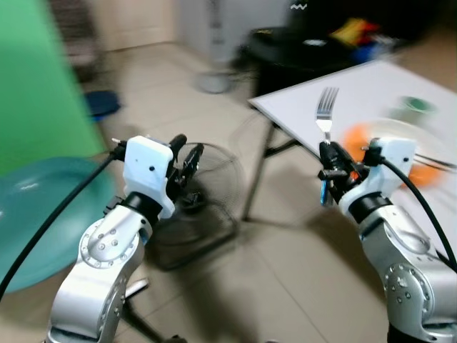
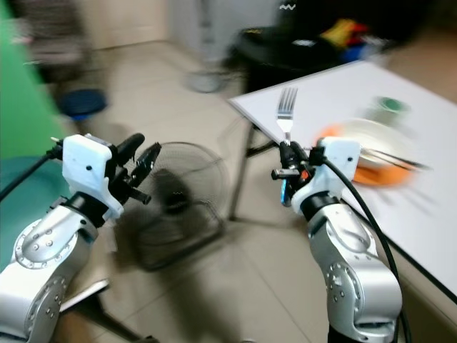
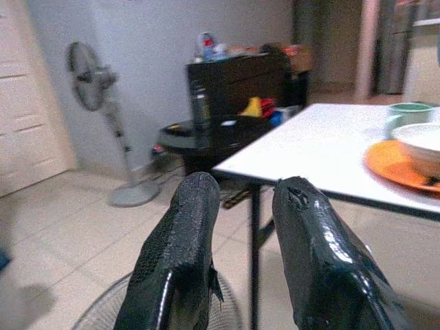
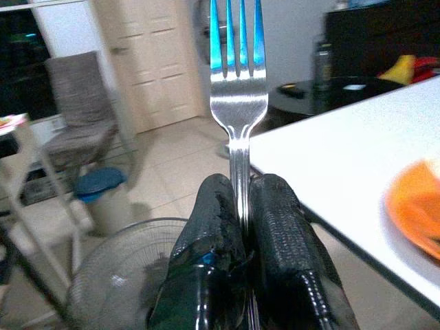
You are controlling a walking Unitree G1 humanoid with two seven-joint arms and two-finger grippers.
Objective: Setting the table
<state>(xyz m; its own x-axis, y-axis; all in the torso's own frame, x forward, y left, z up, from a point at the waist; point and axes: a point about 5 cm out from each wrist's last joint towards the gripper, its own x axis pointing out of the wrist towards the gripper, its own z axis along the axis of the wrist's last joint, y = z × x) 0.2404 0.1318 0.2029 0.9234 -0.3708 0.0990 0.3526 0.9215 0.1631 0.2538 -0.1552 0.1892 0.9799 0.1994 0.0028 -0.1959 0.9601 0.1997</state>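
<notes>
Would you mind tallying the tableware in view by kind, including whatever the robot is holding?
Fork, clamped upright in the right gripper: 1
Orange plate on the white table: 1
White bowl resting on the plate: 1
Green cup behind the plate: 1
Total: 4
The left gripper carries nothing.

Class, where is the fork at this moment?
The fork stands upright, pinched in the right gripper, off the white table's near edge, left of the orange plate.
</notes>
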